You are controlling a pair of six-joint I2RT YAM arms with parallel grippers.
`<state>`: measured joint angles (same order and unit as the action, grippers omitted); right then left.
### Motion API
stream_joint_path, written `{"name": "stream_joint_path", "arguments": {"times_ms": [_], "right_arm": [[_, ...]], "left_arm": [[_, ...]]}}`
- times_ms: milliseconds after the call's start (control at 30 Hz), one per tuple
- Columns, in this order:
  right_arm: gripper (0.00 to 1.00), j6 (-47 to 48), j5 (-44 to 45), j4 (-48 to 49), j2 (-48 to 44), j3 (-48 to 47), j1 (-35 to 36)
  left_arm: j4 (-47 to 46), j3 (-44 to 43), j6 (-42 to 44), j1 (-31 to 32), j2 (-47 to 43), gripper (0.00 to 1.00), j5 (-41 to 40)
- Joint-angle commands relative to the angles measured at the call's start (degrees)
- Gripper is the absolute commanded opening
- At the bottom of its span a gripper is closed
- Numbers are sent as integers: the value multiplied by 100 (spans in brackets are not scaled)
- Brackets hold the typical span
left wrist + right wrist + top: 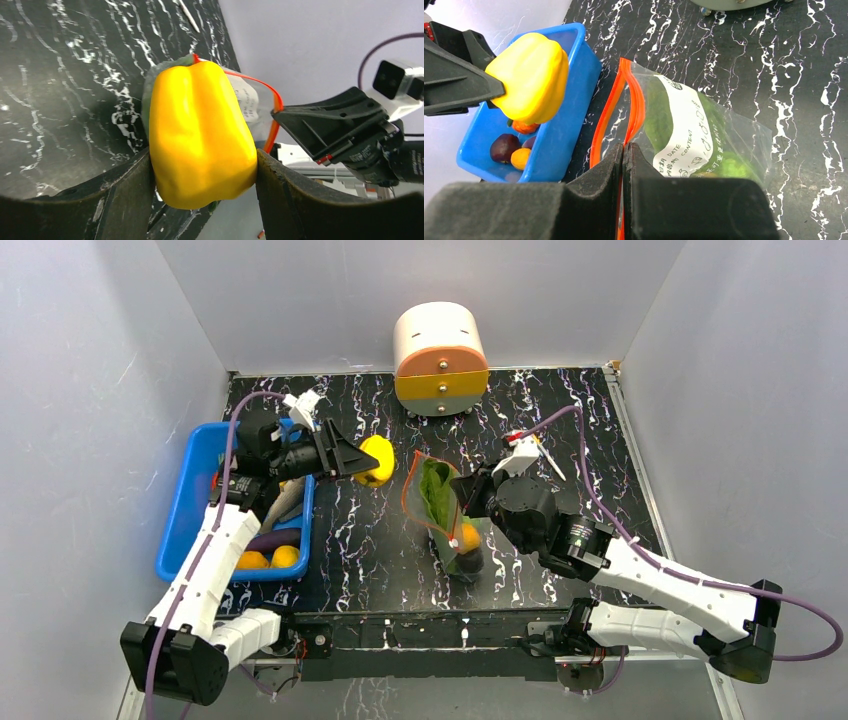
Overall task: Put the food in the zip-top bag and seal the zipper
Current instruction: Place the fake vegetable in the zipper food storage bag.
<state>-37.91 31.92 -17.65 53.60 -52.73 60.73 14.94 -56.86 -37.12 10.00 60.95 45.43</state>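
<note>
The left gripper (pixel 202 160) clamps a yellow plastic toy bell pepper (pixel 200 130) just beside the mouth of the clear crinkly zip-top bag (pixel 704 130). The right gripper (pixel 624 150) is closed on the bag's red-orange zipper strip (pixel 609 110).

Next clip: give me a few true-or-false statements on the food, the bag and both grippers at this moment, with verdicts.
1. The left gripper holds a yellow pepper. True.
2. The right gripper hangs open above the bag. False: its jaws are shut on the zipper at the mouth of the zip-top bag.
3. A leafy green lies inside the zip-top bag. True.
4. Nothing lies in the blue bin. False: orange pieces and a dark piece lie in it.
5. The zipper is sealed. False: its two strands stand apart, so the mouth is open.
</note>
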Motion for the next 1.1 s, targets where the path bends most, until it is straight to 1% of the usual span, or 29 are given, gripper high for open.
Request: {"name": "stream_joint_path", "arguments": {"times_ms": [0, 233, 533, 800, 933, 1067], "right_arm": [[0, -167, 34, 648, -75, -224, 10], [0, -488, 48, 885, -140, -111, 13], [0, -699, -49, 1267, -90, 18, 17], [0, -707, -82, 1335, 78, -56, 12], [0, -667, -58, 1442, 149, -56, 12], [0, -672, -104, 1590, 145, -6, 7]], "left_arm": [[-667, 106, -610, 399, -134, 38, 200], [-983, 338, -1015, 918, -137, 38, -104], [-995, 289, -1112, 1121, 165, 38, -313], [-1203, 219, -1429, 1411, 245, 37, -380], [-1123, 204, -1396, 1564, 327, 37, -418], [-802, 176, -1241, 1730, 467, 38, -625]]}}
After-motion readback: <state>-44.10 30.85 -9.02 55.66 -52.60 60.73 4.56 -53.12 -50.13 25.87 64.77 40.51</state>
